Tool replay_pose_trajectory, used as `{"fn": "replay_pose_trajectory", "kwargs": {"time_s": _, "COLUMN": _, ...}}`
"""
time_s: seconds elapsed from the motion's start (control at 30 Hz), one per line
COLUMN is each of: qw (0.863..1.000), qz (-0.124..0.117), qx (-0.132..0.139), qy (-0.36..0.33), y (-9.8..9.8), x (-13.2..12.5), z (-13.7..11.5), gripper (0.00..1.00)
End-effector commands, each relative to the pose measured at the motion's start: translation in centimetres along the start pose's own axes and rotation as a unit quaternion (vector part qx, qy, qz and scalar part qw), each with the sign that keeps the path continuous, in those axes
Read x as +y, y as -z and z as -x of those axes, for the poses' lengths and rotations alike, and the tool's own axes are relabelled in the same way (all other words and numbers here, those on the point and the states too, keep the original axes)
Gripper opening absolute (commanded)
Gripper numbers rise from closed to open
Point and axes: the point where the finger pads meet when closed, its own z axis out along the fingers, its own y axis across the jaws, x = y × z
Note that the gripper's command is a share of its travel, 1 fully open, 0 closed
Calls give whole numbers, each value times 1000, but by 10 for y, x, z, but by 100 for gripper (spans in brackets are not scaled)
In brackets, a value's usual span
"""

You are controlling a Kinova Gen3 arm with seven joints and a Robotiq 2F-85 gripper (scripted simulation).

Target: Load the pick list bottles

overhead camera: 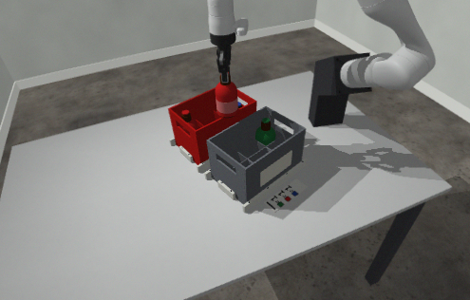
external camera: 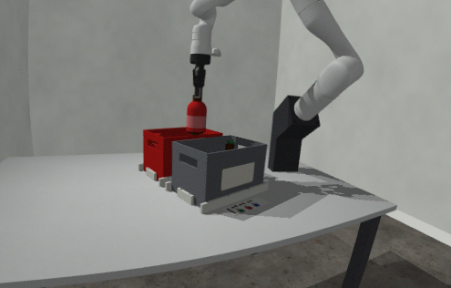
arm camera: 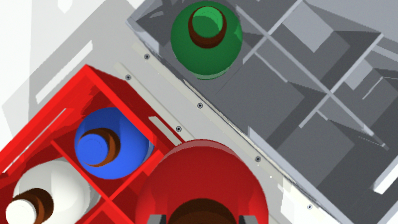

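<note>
My gripper (overhead camera: 225, 78) is shut on the neck of a red bottle (overhead camera: 226, 100) and holds it upright above the red crate (overhead camera: 208, 122), near the edge that faces the grey crate (overhead camera: 256, 152). The red bottle fills the bottom of the wrist view (arm camera: 202, 185). A green bottle (overhead camera: 266, 133) stands in a back cell of the grey crate, also in the wrist view (arm camera: 206, 39). In the red crate stand a blue bottle (arm camera: 111, 144), a white bottle (arm camera: 47, 197) and a dark-capped bottle (overhead camera: 186, 115). The pick list (overhead camera: 286, 196) lies in front of the grey crate, with green, red and blue marks.
The arm's dark base block (overhead camera: 330, 97) stands at the back right of the table. The two crates sit side by side on pale foot rails near the table's middle. The table's front edge is close to the pick list.
</note>
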Motion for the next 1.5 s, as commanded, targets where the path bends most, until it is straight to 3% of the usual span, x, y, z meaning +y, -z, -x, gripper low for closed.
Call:
{"fn": "replay_pose_trajectory", "kwargs": {"time_s": 0.0, "qw": 1000, "qz": 0, "qx": -1, "qy": 0, "y": 1, "x": 1, "z": -1, "gripper": 10}}
{"fn": "replay_pose_trajectory", "kwargs": {"time_s": 1.47, "qw": 1000, "qz": 0, "qx": -1, "qy": 0, "y": 1, "x": 57, "z": -59, "gripper": 10}}
